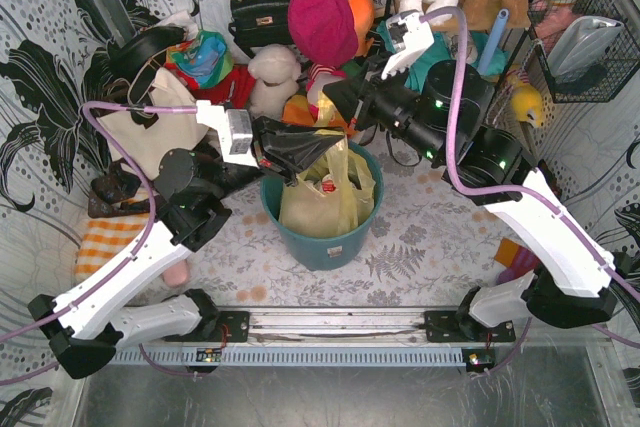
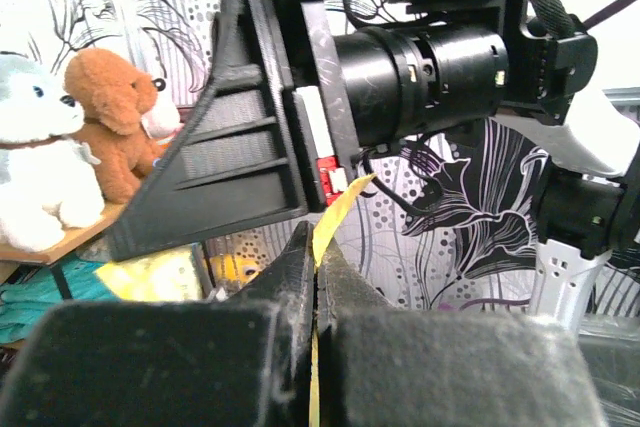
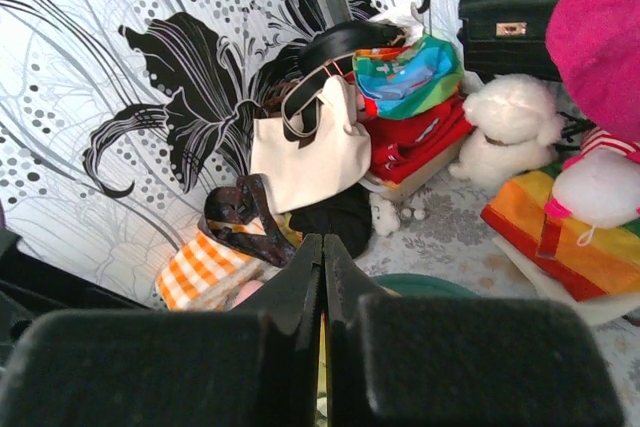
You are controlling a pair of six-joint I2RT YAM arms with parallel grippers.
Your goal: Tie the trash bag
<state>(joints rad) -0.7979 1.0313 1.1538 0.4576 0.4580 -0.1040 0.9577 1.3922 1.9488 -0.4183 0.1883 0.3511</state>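
A teal bin stands at the middle of the table, midway between the left and right edges. The trash bag sits inside it, a thin yellow-green bag filling the bin to the rim. Crumpled pale paper and a bit of red show through the plastic. The bag's top is drawn up above the rim into narrow strips that rise toward the two grippers.

The left gripper reaches in from the left, just above the bin's back rim. In the left wrist view its fingers are pressed together on a yellow strip of the bag. The strip runs up out of the seam toward the other arm's black finger just ahead.

The right gripper comes in from the right and ends a little behind and above the left one, at the top of the raised plastic. In its own view the jaws are together, with only a thin yellowish sliver low in the seam, which looks like bag plastic pinched there. The bin's green rim peeks out just beyond them.

Toward the back left corner a cream tote with black straps stands; its contents are hidden. A black handbag sits shut at the back edge.
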